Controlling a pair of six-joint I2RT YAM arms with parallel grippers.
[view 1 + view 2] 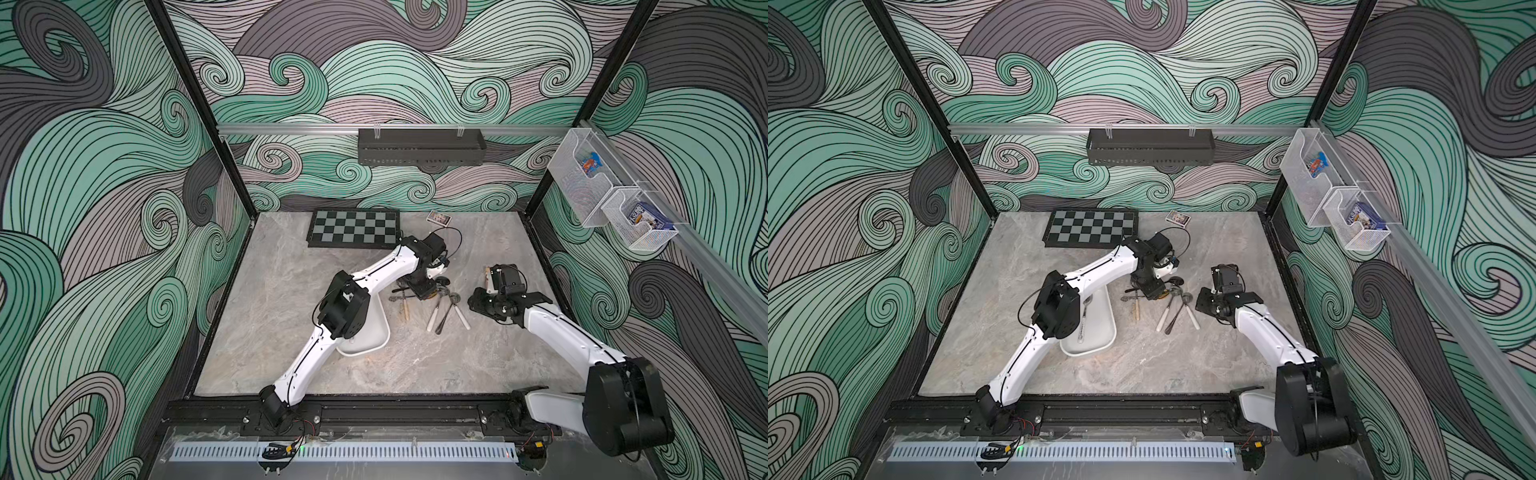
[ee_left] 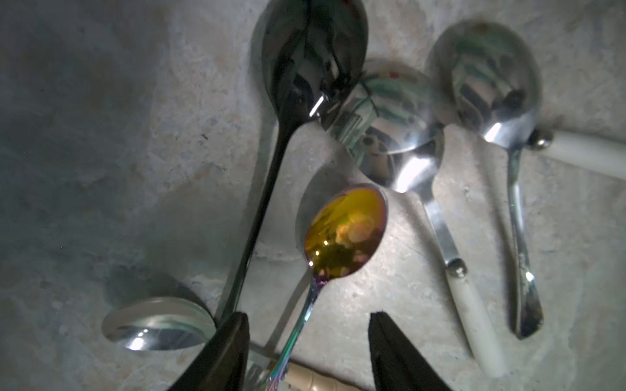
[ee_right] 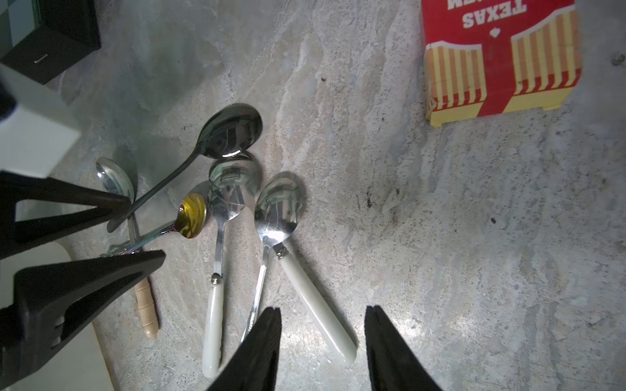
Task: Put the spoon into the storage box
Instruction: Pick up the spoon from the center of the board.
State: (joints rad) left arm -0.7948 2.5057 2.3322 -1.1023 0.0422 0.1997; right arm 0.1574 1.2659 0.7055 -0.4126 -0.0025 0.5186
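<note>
While a plain silver spoon (image 1: pixel 1084 316) already lies inside the white, rounded-rectangular plastic storage box (image 1: pixel 1102 332), nearest us on the marbled grey tabletop (image 1: pixel 415 365), we judge the task begun but unfinished. The box sits partly under the left arm's black elbow.

Just beyond it we see a loose cluster of cutlery on the table: two white-handled spoons (image 3: pixel 213 321), a glossy black spoon (image 2: pixel 315 57) and a wooden-handled spoon (image 3: pixel 147 304). Among them, a small rainbow-sheened spoon (image 2: pixel 345 233) with a golden bowl looks to be next. The left gripper (image 2: pixel 306 316) stands over it, jaws parted on either side of its thin handle, not pinching. Closing, lifting and the short carry to the box remain.

The right gripper (image 3: pixel 323 308) hovers beside the cluster, jaws apart and empty. Bare table lies in front and to the left, and black frame rails edge it. Farther back rest a folded black chessboard (image 1: pixel 353 228) and a red-and-yellow card box (image 3: pixel 501 57).
</note>
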